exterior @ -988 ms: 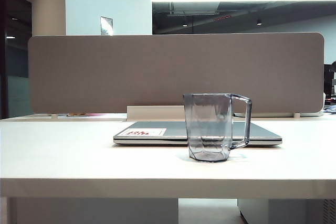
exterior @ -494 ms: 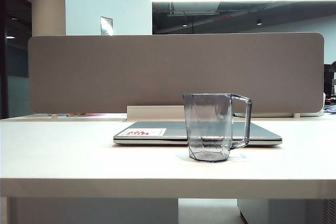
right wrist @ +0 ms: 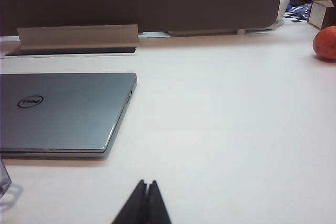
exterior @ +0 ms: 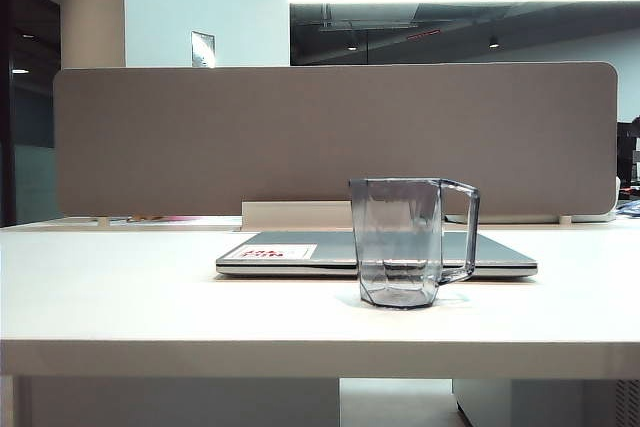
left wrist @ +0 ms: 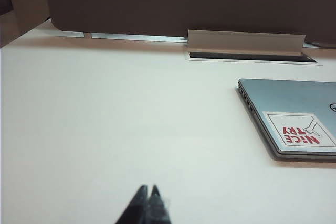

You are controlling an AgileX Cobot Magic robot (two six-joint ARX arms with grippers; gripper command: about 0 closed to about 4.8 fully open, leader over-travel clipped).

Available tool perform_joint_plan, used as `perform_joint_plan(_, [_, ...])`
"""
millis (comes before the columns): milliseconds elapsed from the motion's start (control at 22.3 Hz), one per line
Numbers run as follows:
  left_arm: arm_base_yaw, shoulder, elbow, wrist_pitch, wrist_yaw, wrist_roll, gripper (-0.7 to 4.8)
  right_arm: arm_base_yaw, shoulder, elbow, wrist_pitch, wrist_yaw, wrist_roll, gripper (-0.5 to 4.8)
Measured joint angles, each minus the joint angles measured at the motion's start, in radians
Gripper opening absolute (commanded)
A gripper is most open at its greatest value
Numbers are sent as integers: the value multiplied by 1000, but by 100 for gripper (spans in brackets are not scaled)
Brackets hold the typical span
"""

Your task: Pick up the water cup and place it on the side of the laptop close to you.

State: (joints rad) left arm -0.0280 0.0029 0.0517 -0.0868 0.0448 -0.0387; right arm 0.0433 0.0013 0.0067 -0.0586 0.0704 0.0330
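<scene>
The water cup (exterior: 397, 243), a clear grey-tinted faceted mug with its handle to the right, stands upright on the white table in front of the closed silver laptop (exterior: 300, 253), on the near side. A sliver of the cup (right wrist: 4, 181) shows at the edge of the right wrist view, near the laptop (right wrist: 63, 111). My left gripper (left wrist: 148, 187) is shut and empty over bare table, well away from the laptop's stickered corner (left wrist: 299, 129). My right gripper (right wrist: 147, 183) is shut, empty, over the table off the laptop's corner. Neither gripper shows in the exterior view.
A grey partition (exterior: 330, 137) runs along the table's far edge, with a raised white cable flap (left wrist: 245, 42) behind the laptop. An orange fruit (right wrist: 325, 42) and a small box (right wrist: 320, 13) lie far off beyond the right gripper.
</scene>
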Motion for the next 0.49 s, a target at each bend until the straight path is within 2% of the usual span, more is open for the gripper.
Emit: perform_joint_plan(494, [0, 0, 0, 0, 0, 0, -3, 0, 0, 0, -8, 0, 0, -1])
